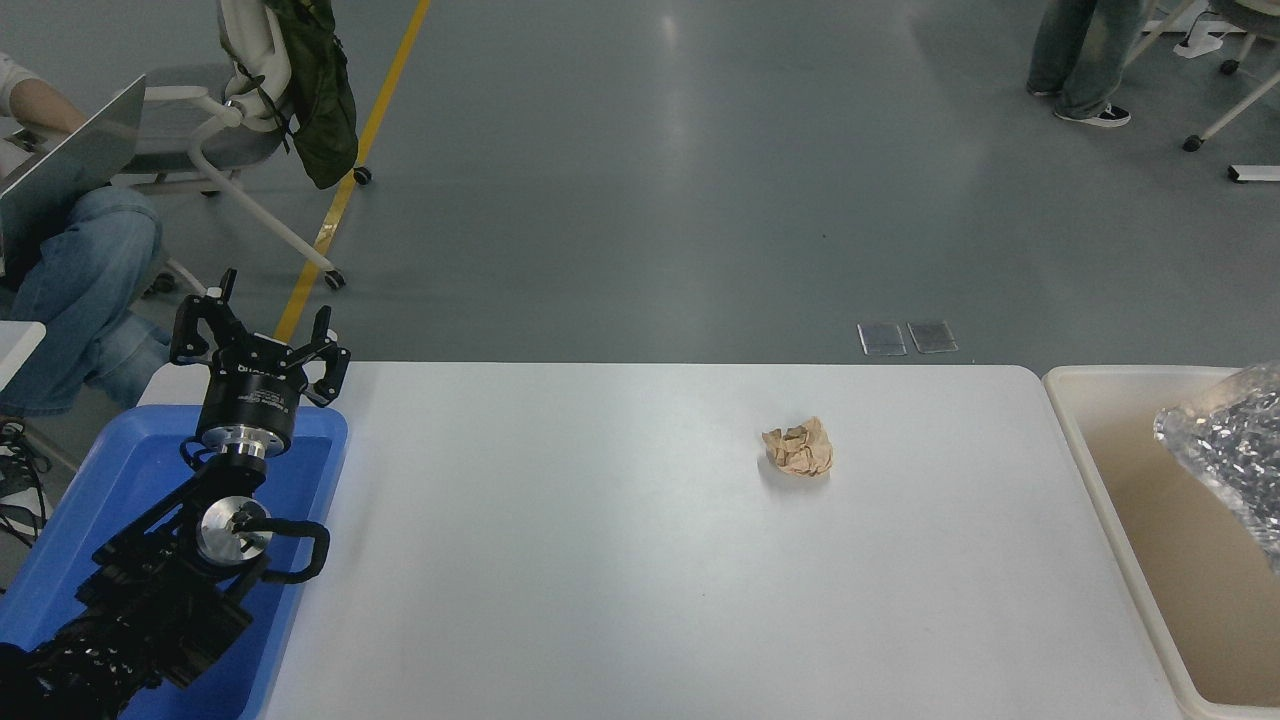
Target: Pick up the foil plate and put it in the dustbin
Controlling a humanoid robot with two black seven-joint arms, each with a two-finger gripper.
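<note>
The foil plate [1228,448] is a shiny crinkled silver plastic bag at the right edge of the head view, partly cut off by the frame, over the inside of the beige dustbin [1110,478]. It is held by my right gripper, though the gripper and arm are out of view. My left gripper [258,330] is parked at the lower left over the blue tray, open and empty.
A crumpled brown paper ball [798,447] lies on the white table [640,560] right of centre. A blue plastic tray [140,470] stands at the left edge. A seated person [70,270] is at the far left, and a standing person's legs [1080,50] at the top right.
</note>
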